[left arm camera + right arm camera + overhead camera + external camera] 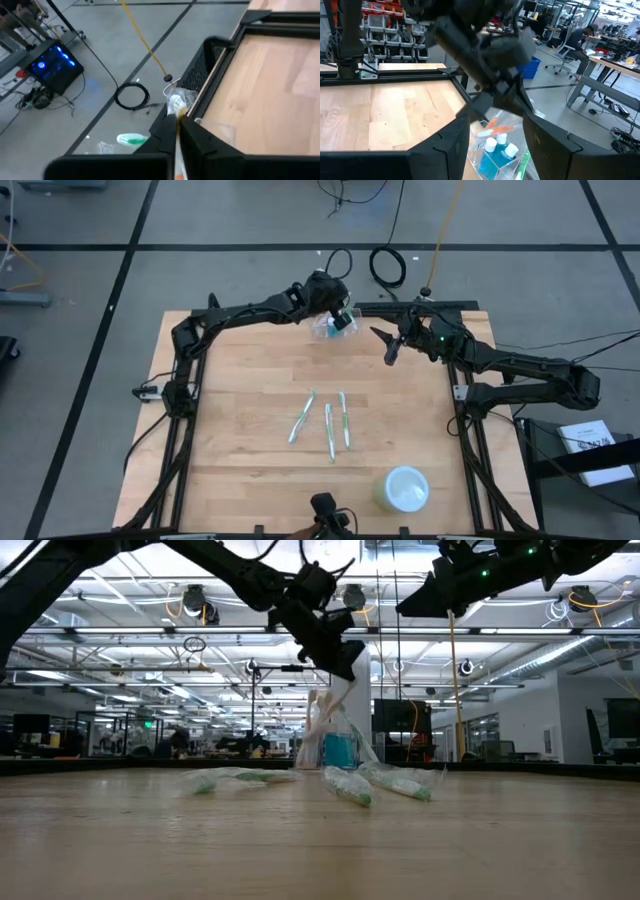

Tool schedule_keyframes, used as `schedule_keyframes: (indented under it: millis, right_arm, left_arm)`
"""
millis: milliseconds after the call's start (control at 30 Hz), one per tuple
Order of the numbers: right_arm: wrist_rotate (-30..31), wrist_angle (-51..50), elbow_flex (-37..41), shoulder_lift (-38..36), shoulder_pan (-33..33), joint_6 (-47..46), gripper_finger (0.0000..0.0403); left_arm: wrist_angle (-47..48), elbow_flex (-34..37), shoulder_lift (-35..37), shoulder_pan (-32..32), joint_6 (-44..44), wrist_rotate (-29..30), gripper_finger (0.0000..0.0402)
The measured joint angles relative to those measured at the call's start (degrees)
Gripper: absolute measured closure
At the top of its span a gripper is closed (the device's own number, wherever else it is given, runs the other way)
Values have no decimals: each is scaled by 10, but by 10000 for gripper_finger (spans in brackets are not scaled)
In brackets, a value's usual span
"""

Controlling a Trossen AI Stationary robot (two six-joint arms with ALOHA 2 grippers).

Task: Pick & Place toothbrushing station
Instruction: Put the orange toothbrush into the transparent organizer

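Station [333,326], clear and hard to outline, stands under a wrapped toothbrush held by the left gripper [338,312] at the table's [250,380] far edge; right gripper [390,345] hovers nearby, fingers apart.

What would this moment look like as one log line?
left gripper: shut on wrapped toothbrush above clear holder cup, far table edge | right gripper: open, beside it | three wrapped toothbrushes: mid-table

Pale wooden bench [240,410] with dark frame filling the centre of the high view, three wrapped toothbrushes [327,422] lying side by side mid-frame, a white-lidded round tub [404,488] at lower right
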State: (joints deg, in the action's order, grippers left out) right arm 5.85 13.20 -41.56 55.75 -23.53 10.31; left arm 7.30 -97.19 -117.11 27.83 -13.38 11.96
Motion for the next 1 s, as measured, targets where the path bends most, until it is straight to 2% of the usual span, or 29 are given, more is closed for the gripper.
schedule_keyframes:
  millis: [267,367,433,533,667,800,900,1000]
  right_arm:
    - [0,-16,0,0,0,0,227]
    - [0,-19,0,0,0,1,227]
    - [0,-20,0,0,0,4,227]
    - [0,-19,0,0,0,5,227]
    - [0,-18,0,0,0,4,227]
    - [-1,-13,0,0,0,3,227]
    - [-1,-12,0,0,0,0,227]
    - [-1,-9,0,0,0,-1,227]
  left_arm:
    - [6,8,48,-3,32,-30,399]
    - [-36,49,75,-3,40,-29,400]
    - [-77,100,105,0,52,-30,400]
    - [-186,200,164,9,64,-33,401]
    - [-403,356,229,23,67,-44,401]
    - [-613,481,243,41,99,-48,401]
    - [-692,533,230,54,135,-44,401]
    - [-704,549,221,59,156,-44,401]
